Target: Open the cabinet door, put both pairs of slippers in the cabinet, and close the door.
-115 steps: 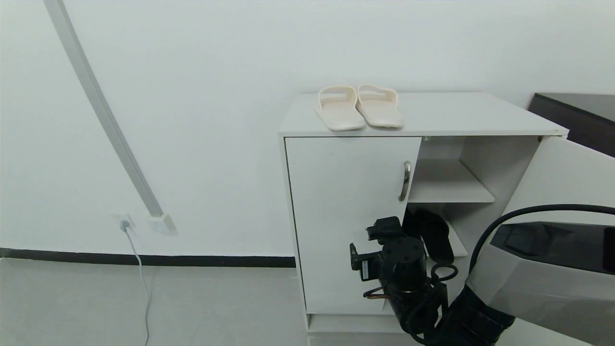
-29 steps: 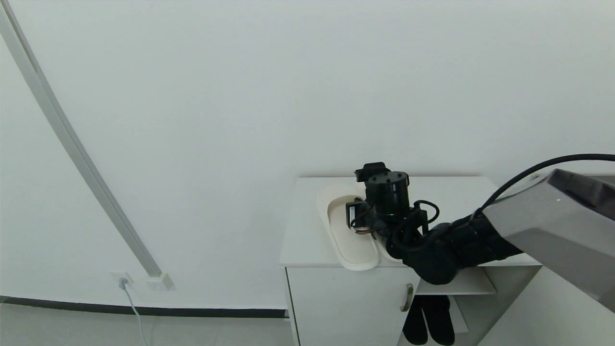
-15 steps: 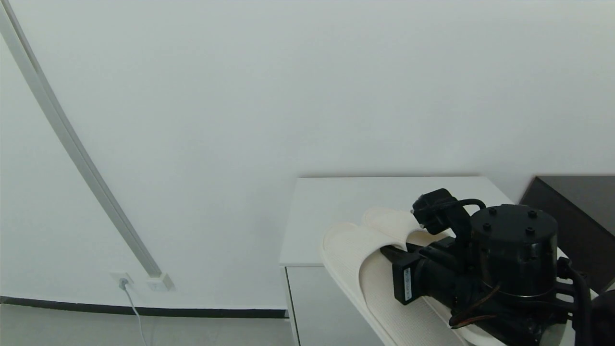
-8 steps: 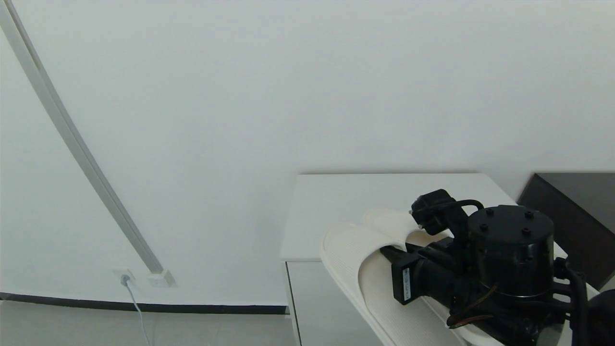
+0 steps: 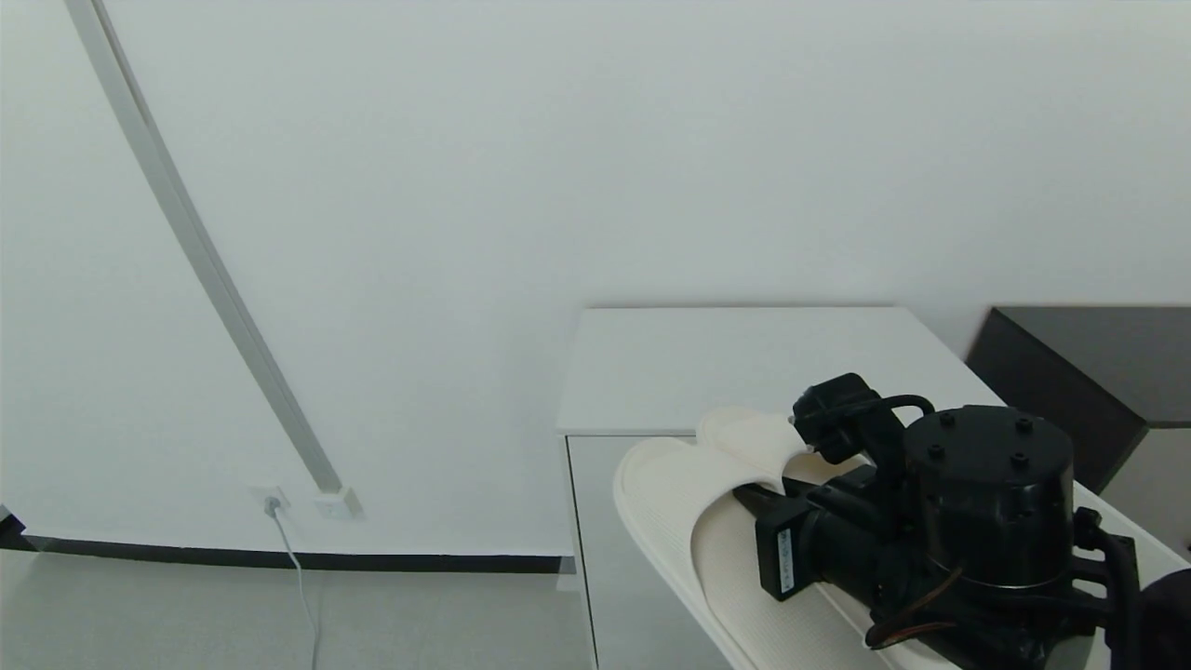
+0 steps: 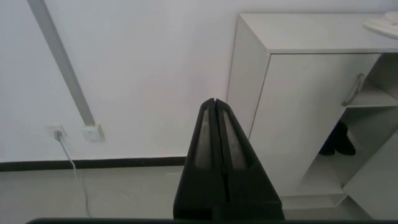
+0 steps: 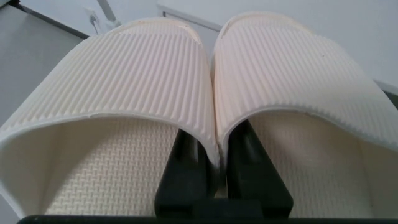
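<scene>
A pair of cream slippers [image 5: 684,521] hangs tilted in the air, in front of the front edge of the white cabinet's top [image 5: 735,368]. My right gripper [image 7: 214,168] is shut on the two inner strap edges, one finger inside each slipper [image 7: 143,68]. The cabinet [image 6: 298,106] has its left door closed and its right side open. A black pair of slippers [image 6: 339,140] stands on a lower shelf inside. My left gripper [image 6: 215,143] is shut on nothing, held low and well left of the cabinet.
A dark piece of furniture [image 5: 1070,372] stands right of the cabinet. A grey conduit [image 5: 195,251] runs down the wall to a socket [image 5: 270,502] with a cable. The open right door [image 6: 379,180] swings out at the cabinet's right.
My right gripper has lifted the cream pair off the cabinet top and drawn it towards me. The head camera has shifted too. The grip is unchanged over the last second.
</scene>
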`<state>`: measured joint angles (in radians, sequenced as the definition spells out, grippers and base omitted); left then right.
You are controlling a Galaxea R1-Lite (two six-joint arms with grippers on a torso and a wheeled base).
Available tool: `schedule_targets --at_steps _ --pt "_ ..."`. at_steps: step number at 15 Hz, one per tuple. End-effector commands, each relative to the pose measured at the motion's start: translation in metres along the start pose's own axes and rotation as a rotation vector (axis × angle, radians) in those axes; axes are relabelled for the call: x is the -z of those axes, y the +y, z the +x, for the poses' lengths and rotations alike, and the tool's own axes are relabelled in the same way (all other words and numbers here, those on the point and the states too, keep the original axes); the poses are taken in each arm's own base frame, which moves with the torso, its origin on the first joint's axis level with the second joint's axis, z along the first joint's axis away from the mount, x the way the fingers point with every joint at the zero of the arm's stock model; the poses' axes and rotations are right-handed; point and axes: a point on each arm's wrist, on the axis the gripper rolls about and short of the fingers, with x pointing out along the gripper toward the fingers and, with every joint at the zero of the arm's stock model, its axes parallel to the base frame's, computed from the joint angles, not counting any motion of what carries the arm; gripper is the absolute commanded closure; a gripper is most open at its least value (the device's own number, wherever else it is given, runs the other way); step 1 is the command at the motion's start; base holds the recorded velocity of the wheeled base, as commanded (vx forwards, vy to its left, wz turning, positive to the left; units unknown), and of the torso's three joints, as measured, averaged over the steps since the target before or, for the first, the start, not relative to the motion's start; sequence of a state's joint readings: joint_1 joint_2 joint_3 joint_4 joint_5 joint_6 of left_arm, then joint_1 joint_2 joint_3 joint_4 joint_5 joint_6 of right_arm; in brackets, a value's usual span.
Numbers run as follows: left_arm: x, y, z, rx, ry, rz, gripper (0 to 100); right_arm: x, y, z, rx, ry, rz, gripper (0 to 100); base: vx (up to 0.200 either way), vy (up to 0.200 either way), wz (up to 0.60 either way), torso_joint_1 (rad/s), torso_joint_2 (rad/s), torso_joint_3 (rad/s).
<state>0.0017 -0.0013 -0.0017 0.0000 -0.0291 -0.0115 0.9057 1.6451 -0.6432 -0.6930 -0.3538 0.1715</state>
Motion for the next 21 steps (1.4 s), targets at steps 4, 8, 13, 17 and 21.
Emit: schedule_targets --at_steps 4,8,13,17,21 --pt "0.0 0.0 0.0001 0.0 0.001 -0.001 100 0.002 0.0004 0.0014 0.001 0.006 -0.001 100 -0.05 0.0 0.0 0.001 0.0 0.001" --pt "0.0 0.0 0.0001 0.0 0.001 -0.002 100 0.0014 -0.0001 0.0012 0.003 0.003 0.001 100 0.0 0.0 0.0 0.0 0.0 0.0" --pt "0.0 0.0 0.0001 -0.001 0.001 -0.005 100 0.001 0.0 0.0013 0.003 0.002 0.0 100 0.0 0.0 0.0 0.0 0.0 0.0" --pt "0.0 0.0001 0.0001 -0.003 0.001 -0.005 100 0.0013 0.0001 0.0016 0.003 0.003 0.001 100 0.0 -0.05 0.0 -0.001 0.0 0.002" --pt "0.0 0.0001 0.0001 -0.004 0.001 -0.005 100 0.0019 0.0 0.0015 0.004 0.006 0.0 100 0.0 -0.2 0.0 0.002 0.0 0.001"
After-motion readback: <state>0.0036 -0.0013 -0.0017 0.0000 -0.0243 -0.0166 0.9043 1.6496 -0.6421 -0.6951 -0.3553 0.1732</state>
